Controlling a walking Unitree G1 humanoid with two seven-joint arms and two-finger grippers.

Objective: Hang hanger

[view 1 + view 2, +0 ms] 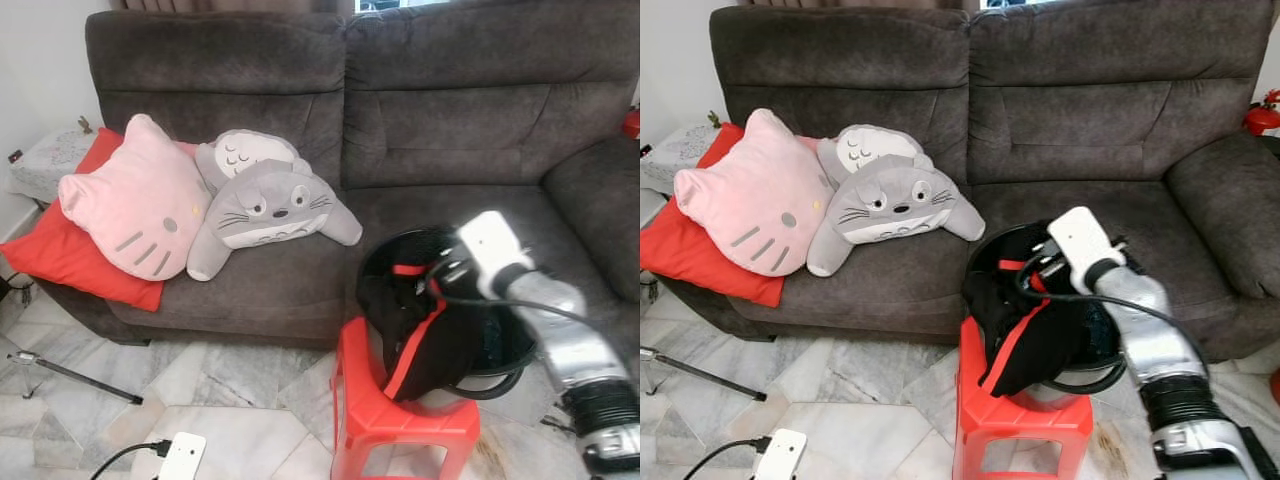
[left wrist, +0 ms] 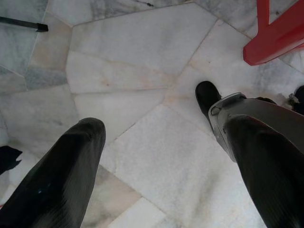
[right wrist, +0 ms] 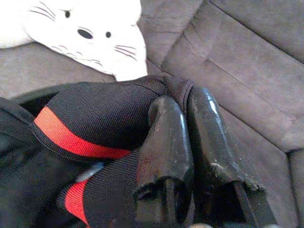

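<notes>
black garment (image 1: 1035,345) red-striped, pinched by right gripper (image 3: 183,107)

Home living room: sofa (image 1: 400,110), plush cushions (image 1: 265,200)

Ribbed knit garment (image 3: 95,118), glossy plastic stool (image 1: 400,420), polished marble floor (image 2: 142,95).

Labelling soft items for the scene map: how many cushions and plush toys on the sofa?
4, all at the sofa's left end: red cushion at the bottom, pink cat-face cushion on it, grey plush beside that, a second grey plush behind. More could be hidden underneath.
</notes>
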